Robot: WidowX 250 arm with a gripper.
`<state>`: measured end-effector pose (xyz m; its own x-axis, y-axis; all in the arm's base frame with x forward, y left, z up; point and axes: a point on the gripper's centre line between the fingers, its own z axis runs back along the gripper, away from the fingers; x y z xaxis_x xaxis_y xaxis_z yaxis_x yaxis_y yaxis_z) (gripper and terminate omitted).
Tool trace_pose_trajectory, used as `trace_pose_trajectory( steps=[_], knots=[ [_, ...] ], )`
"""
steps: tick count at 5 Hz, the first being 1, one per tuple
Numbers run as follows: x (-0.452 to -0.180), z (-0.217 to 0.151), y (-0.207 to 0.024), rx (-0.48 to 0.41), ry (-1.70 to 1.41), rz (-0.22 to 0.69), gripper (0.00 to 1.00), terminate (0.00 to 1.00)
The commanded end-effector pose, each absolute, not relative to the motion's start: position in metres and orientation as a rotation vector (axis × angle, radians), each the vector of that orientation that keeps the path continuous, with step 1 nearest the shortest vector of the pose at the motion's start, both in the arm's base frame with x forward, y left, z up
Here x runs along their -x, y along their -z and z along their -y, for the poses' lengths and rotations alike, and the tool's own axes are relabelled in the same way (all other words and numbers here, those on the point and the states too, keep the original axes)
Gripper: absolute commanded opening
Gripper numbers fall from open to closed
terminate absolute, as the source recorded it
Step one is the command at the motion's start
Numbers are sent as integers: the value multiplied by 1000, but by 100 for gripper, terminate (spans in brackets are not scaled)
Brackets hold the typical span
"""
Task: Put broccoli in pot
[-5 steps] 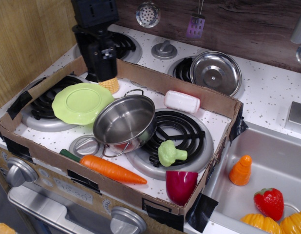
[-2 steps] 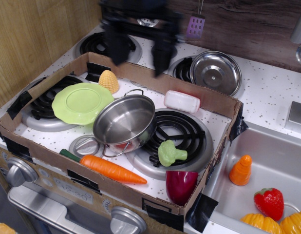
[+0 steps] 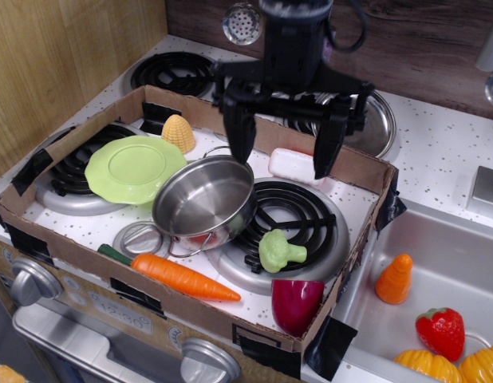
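The broccoli [image 3: 280, 250] lies on the front right burner [image 3: 290, 219] inside the cardboard tray [image 3: 103, 275], just where it lay in the earlier frames, with nothing gripping it. To its left the pot [image 3: 205, 203] rests tilted, its open mouth facing up and forward, one edge on the burner; it has not shifted either. In front of the pot lies the carrot [image 3: 173, 275], and in the tray's front right corner stands the dark red cup [image 3: 296, 305]. Behind the broccoli sits the pink soap bar [image 3: 297, 166].

What has changed is the gripper [image 3: 284, 140]: a second ago it stood at the tray's back left over the corn cob [image 3: 178, 132], and it has since swung right and now hangs above the back of the tray, over the pot's far rim and the soap. Its fingers [image 3: 238, 132] are spread wide and hold nothing. The corn cob is now uncovered beside the green plate [image 3: 132, 167]
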<state>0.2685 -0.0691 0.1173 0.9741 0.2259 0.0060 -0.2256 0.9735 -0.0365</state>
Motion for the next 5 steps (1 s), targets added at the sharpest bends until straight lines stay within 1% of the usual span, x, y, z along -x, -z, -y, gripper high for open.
trace_pose_trajectory(
  steps=[1, 2, 3, 4, 5],
  knots=[
    [-288, 70, -106, 21, -397, 64, 100, 0],
    [-284, 81, -101, -31, -453, 88, 100, 0],
    [-284, 81, -90, -40, -549, 83, 100, 0],
    [-283, 82, -81, -58, -602, 98, 100, 0],
    [-284, 81, -67, -55, -615, 92, 100, 0]
  ],
)
